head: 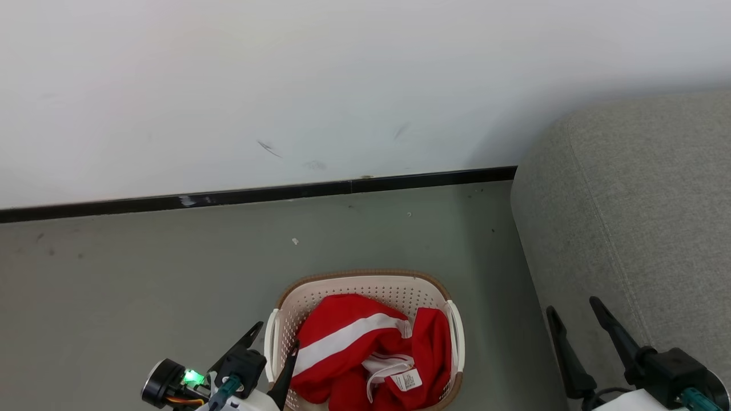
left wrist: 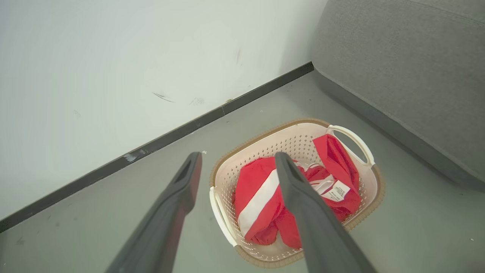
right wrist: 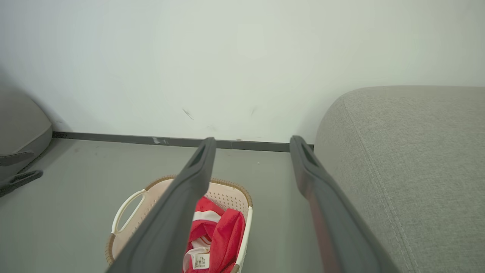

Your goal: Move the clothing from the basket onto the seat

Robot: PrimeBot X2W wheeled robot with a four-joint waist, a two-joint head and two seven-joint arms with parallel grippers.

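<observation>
The clothing point(head: 354, 342), bright red with a broad white stripe and a white tag, lies crumpled in the cream perforated basket point(head: 365, 275) on the floor. My left gripper point(head: 278, 335) hangs open over the basket's left handle, with nothing between its fingers. In the left wrist view the left gripper point(left wrist: 238, 155) points forward and slants down, its fingertips around the basket's back-left rim. My right gripper point(head: 573, 306) stands open and empty at the front edge of the grey seat point(head: 639, 217), right of the basket. The right wrist view has the right gripper point(right wrist: 253, 139) between basket point(right wrist: 227, 185) and seat point(right wrist: 409, 159).
A white wall with a black baseboard point(head: 257, 194) runs behind the basket. Grey floor point(head: 143, 274) lies to the basket's left and back. Another grey upholstered piece point(right wrist: 19, 129) sits far to the left in the right wrist view.
</observation>
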